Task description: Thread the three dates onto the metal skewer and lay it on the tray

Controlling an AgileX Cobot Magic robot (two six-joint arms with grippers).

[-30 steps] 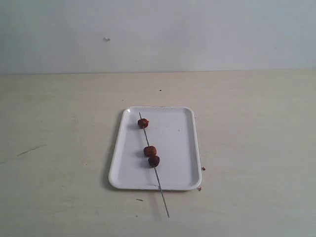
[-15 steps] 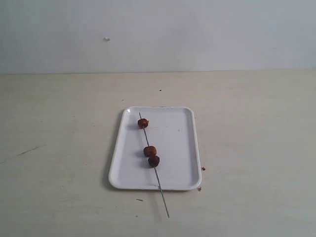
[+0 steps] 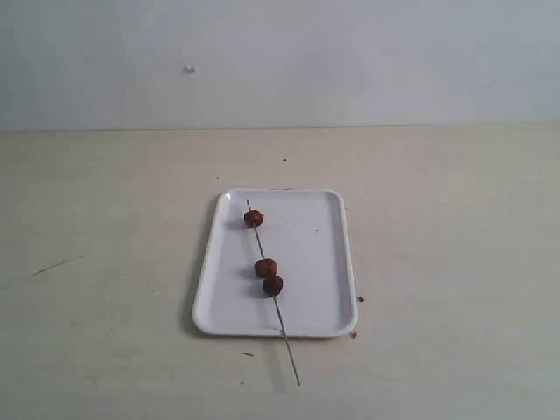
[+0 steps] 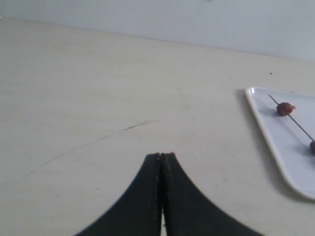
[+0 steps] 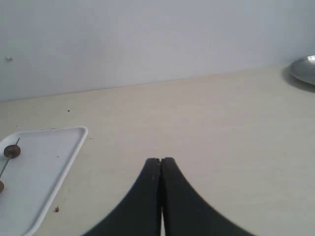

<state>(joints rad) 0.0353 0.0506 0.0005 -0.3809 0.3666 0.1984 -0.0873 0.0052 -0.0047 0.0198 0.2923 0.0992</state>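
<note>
The white tray (image 3: 311,262) lies mid-table. Across it slants the thin metal skewer (image 3: 285,346), its near end sticking out past the tray's front rim. Three dates sit threaded on it: one near the far end (image 3: 253,219), two close together lower down (image 3: 266,268) (image 3: 273,285). Neither gripper shows in the exterior view. My left gripper (image 4: 161,155) is shut and empty over bare table, with the tray (image 4: 263,123), skewer (image 4: 300,124) and a date (image 4: 284,108) off to its side. My right gripper (image 5: 161,160) is also shut and empty, the tray (image 5: 54,162) and a date (image 5: 11,151) beside it.
Tiny red-brown crumbs (image 3: 360,299) lie on the table by the tray's near right corner. A metal dish (image 5: 304,69) shows at the edge of the right wrist view. A faint scratch (image 4: 140,125) marks the tabletop ahead of the left gripper.
</note>
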